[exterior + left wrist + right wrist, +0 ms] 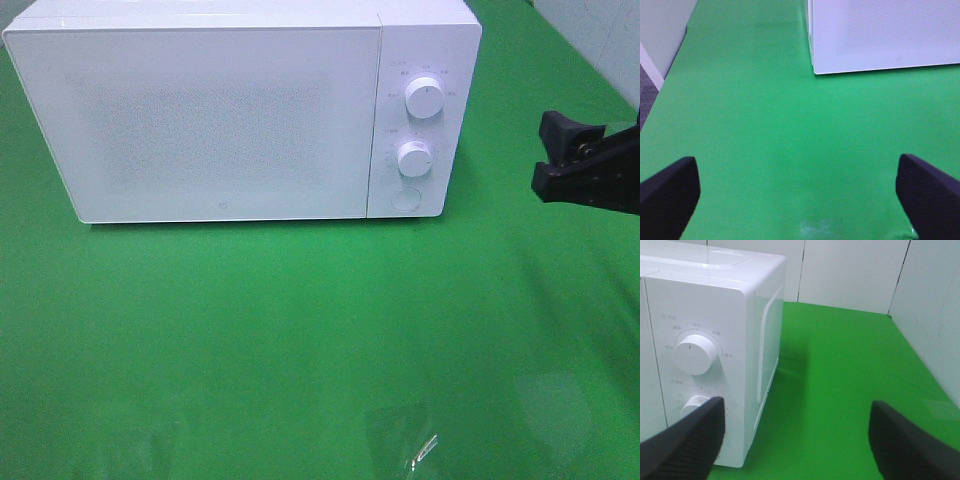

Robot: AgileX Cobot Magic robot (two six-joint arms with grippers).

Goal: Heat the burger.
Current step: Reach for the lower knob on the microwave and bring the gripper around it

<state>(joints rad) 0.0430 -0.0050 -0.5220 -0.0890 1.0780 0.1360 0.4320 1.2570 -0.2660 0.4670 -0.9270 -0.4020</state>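
white microwave (220, 120): far left, door shut | right panel: upper knob (425, 98), lower knob (414, 158), round button (405, 198) below | green cloth (300, 340) underneath

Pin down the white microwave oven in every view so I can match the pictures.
Exterior high: white box-shaped microwave oven fills the upper part, door shut, dials on its right.
Left wrist: only its lower door-side corner, ahead of the open black left tool.
Right wrist: its dial end, ahead of the open black right tool.
Shared landmark: the green cloth table cover, in all three.
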